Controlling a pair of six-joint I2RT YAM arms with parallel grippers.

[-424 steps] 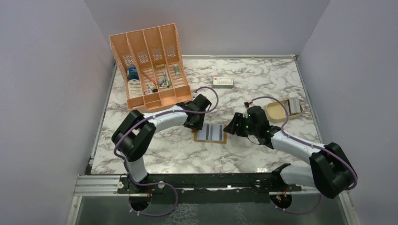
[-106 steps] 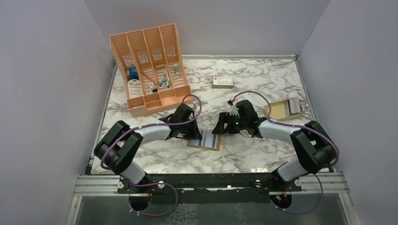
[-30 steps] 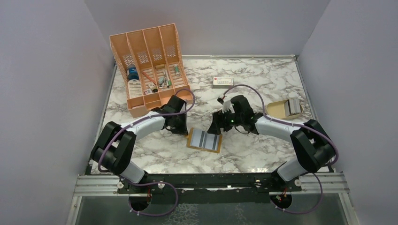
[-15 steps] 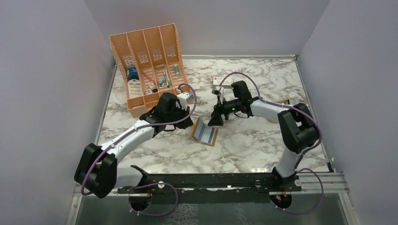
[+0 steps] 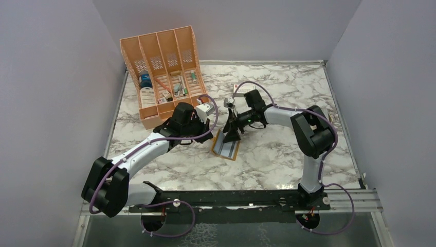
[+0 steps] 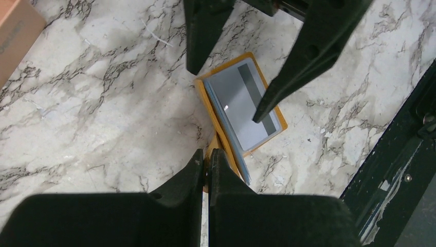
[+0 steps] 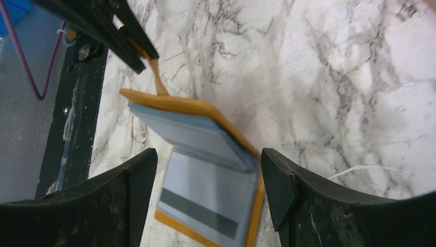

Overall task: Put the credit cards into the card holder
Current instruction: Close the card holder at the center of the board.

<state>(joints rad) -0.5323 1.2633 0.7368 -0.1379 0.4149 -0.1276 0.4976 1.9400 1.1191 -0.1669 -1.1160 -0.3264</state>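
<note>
Left wrist: card in card holder

One card holder, with one grey card showing in it. One orange organiser and one white box.

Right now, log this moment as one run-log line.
left gripper: shut on card holder tab, flap raised | right gripper: open, astride it | credit card: on lower half

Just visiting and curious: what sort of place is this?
Likely a robot test booth, staged like a desk: plain grey walls enclose a marble-look table holding a desk organiser and a card holder.
</note>
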